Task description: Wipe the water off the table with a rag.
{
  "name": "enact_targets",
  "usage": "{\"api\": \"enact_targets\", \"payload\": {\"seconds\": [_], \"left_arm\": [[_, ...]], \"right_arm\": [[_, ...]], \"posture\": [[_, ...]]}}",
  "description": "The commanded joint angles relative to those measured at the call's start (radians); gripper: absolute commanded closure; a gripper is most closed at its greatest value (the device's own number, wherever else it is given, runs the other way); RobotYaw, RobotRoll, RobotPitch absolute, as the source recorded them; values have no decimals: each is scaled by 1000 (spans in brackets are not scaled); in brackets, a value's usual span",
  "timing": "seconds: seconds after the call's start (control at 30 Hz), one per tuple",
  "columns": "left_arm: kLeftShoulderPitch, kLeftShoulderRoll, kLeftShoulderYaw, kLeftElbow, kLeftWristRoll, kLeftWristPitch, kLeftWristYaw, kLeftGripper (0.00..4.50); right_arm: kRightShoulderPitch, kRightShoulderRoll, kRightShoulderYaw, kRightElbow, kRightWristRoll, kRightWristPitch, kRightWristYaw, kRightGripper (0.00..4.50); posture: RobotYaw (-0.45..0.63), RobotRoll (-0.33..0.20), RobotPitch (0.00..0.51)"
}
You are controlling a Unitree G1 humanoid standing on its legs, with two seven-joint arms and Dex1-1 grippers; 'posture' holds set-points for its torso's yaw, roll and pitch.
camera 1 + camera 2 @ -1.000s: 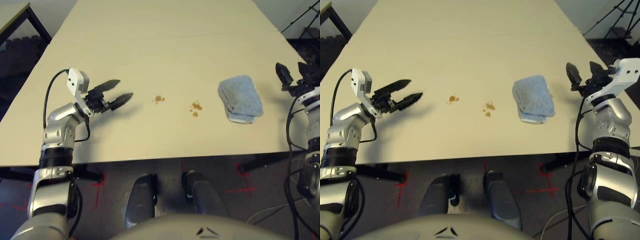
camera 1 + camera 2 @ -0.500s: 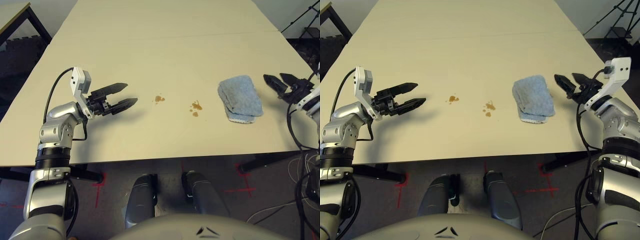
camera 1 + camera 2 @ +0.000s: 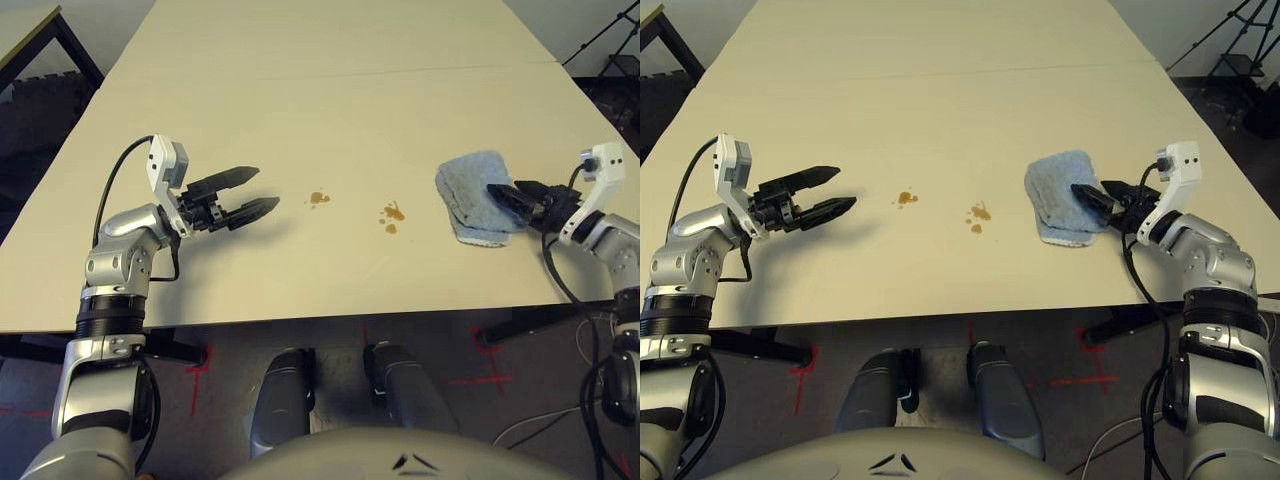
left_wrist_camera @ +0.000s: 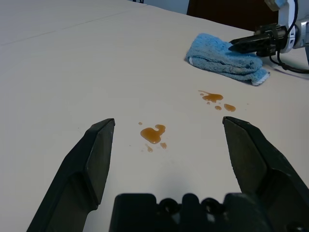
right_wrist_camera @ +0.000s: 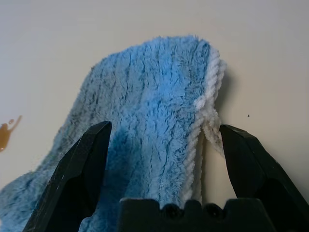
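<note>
Because the right end effector (image 3: 1088, 196) spreads wide over the rag's (image 3: 1060, 190) 3 o'clock edge, it could pinch that edge. Water (image 3: 392, 214) lies at the rag's 9 o'clock on the surface (image 3: 330, 100); the left end effector (image 3: 255, 190) hangs open.

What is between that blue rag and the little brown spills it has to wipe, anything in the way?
Nothing visible. Bare table lies between the rag and the nearer drops, then on to the farther drops. The right gripper, open, is already at the rag; the left gripper hangs open beyond the spills.
</note>
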Motion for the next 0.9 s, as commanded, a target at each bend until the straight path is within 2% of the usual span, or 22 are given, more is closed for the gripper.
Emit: {"api": "enact_targets", "payload": {"seconds": [0.03,0.27,0.73,0.83,0.9], "left_arm": [[7,5,-4,-6,12,-8,6,0],[7,5,-4,-9,9,-8,8,0],[10,7,-7,-11,10,-7,2,0],[-3,2,-12,1,14,-12,3,0],[-6,0,-12,4,15,-13,4,0]], "right_arm": [[-29,5,17,70,-39,-39,-31,25],[-49,18,65,107,-81,-44,-19,25],[19,17,143,-41,-79,79,62,25],[22,17,146,-45,-86,74,54,637],[20,17,146,-45,-89,71,46,1329]], "posture": [[-108,0,119],[-105,0,118],[-108,0,125],[-110,0,121],[-111,0,120]]}}
